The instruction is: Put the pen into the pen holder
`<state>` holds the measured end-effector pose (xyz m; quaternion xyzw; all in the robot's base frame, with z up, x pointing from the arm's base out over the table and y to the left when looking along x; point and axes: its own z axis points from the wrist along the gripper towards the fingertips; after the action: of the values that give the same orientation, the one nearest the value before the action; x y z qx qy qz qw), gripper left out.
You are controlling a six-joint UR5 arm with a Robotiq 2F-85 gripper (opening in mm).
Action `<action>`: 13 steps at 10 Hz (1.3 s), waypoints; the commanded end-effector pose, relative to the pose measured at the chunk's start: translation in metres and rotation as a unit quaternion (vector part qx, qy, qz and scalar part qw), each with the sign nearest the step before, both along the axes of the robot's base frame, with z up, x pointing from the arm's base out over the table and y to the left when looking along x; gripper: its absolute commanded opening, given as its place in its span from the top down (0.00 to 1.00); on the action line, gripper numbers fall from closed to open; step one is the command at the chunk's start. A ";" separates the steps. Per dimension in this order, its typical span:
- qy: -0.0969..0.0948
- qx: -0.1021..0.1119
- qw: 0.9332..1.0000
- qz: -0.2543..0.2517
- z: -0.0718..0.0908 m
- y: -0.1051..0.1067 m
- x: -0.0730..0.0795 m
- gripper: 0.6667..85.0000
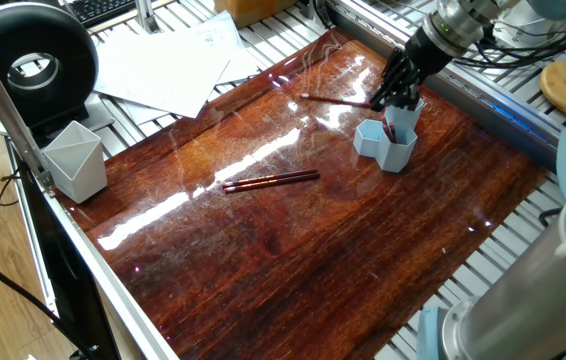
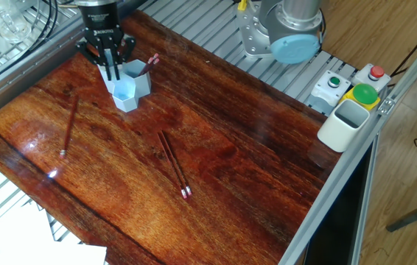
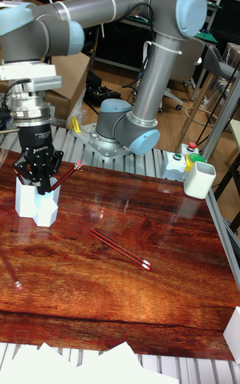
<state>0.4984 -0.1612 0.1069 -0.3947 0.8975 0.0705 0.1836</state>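
Note:
The light blue pen holder (image 1: 388, 143) (image 2: 129, 90) (image 3: 37, 207) stands near the far edge of the wooden table. Two red pens lean out of it. My gripper (image 1: 400, 90) (image 2: 110, 65) (image 3: 40, 184) hangs right over the holder's tall tubes. Its fingers are only slightly apart and hold nothing. A loose dark red pen (image 1: 338, 100) (image 2: 68, 126) lies flat on the table, well away from the holder. Two more pens (image 1: 271, 181) (image 2: 174, 163) (image 3: 120, 249) lie side by side mid-table.
A pale grey angular cup (image 1: 75, 160) stands at one table corner, with loose paper sheets (image 1: 168, 62) behind it. A white cup (image 2: 345, 124) and a button box (image 2: 356, 92) sit on the metal frame by the robot base (image 2: 289, 33).

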 end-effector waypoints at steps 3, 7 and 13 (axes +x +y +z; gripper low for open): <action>0.025 -0.106 0.994 -0.030 0.019 0.002 0.035 0.83; 0.032 -0.205 0.977 -0.048 0.018 -0.023 0.056 1.00; 0.068 -0.304 0.950 0.031 0.025 -0.065 0.036 1.00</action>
<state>0.5369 -0.2090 0.1253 -0.4165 0.8975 -0.1436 0.0218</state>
